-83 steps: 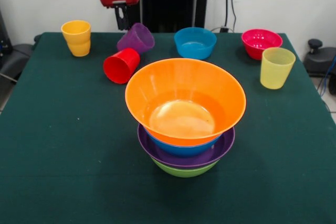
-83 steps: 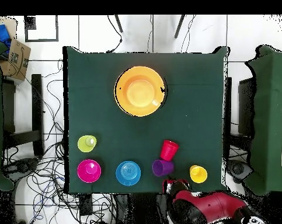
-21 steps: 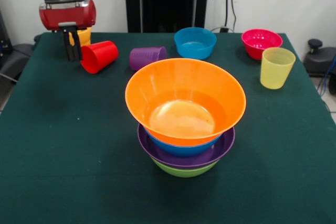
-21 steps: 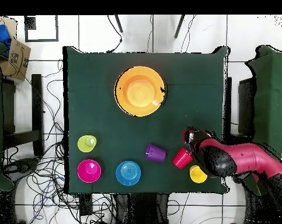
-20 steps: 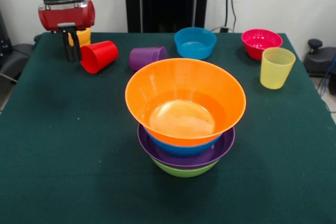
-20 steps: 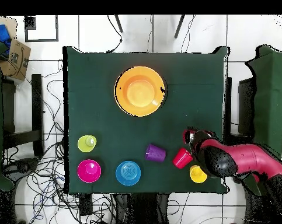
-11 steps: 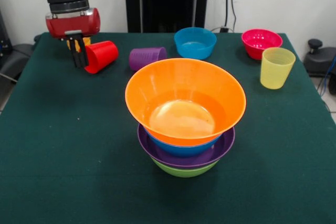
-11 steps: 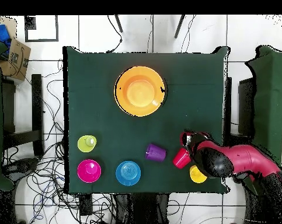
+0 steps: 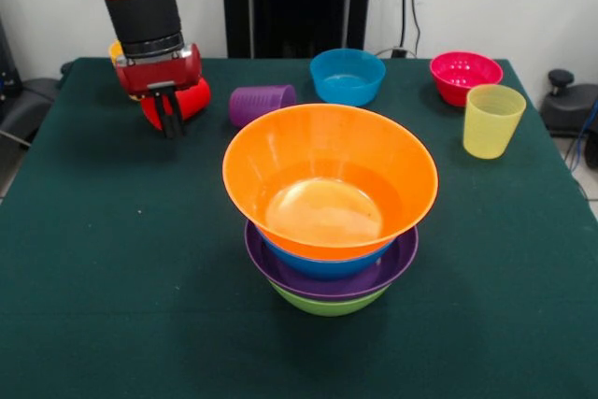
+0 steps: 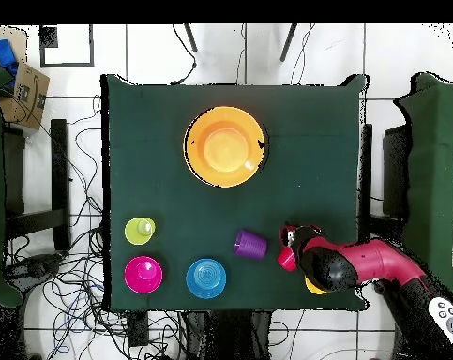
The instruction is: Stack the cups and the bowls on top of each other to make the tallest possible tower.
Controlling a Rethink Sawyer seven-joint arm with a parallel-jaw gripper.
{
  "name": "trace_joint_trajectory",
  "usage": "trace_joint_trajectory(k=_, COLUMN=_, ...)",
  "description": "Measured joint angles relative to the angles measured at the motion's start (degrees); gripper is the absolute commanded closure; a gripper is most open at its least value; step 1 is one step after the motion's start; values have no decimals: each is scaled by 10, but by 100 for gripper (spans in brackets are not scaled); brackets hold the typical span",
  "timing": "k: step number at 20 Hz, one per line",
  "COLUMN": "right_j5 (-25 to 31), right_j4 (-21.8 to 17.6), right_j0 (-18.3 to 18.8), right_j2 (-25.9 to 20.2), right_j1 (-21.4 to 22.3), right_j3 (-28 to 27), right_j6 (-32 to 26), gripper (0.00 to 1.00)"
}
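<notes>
1. The gripper (image 9: 170, 124) hangs low over the green table (image 9: 84, 259), its two dark fingers pressed close together with nothing between them
2. The red cup (image 9: 192, 100) lies on its side right behind the gripper, mostly hidden by the red wrist; from overhead only a sliver of it (image 10: 286, 259) shows at the arm's edge
3. The orange-yellow cup (image 9: 116, 49) peeks out behind the arm in the front view; from above a small part of it (image 10: 312, 288) shows under the arm near the table's edge
4. The purple cup (image 9: 260, 101) lies tipped on its side just beside the red cup, apart from the gripper
5. The tower (image 9: 330, 205) stands in the middle of the table, well apart from the gripper: green bowl (image 9: 329, 304) at the bottom, then purple bowl (image 9: 392, 263), blue bowl (image 9: 322, 266), and the wide orange bowl (image 9: 330, 179) on top, all upright and nested
6. The small blue bowl (image 9: 348, 76), the red-pink bowl (image 9: 464, 75) and the upright pale yellow cup (image 9: 491, 120) stand separately along the far side, none touching another
</notes>
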State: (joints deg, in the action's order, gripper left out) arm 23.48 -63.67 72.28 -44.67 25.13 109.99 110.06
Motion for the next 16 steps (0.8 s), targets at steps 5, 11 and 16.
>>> trace_joint_trajectory(k=5, right_j5=-2, right_j4=-10, right_j0=0, right_j2=8, right_j1=-15, right_j3=0, right_j6=0, gripper=100)
trace_joint_trajectory(k=11, right_j5=-2, right_j4=-11, right_j0=8, right_j2=10, right_j1=-24, right_j3=0, right_j6=0, gripper=0)
trace_joint_trajectory(k=16, right_j5=-2, right_j4=-11, right_j0=15, right_j2=10, right_j1=-29, right_j3=0, right_j6=0, gripper=0)
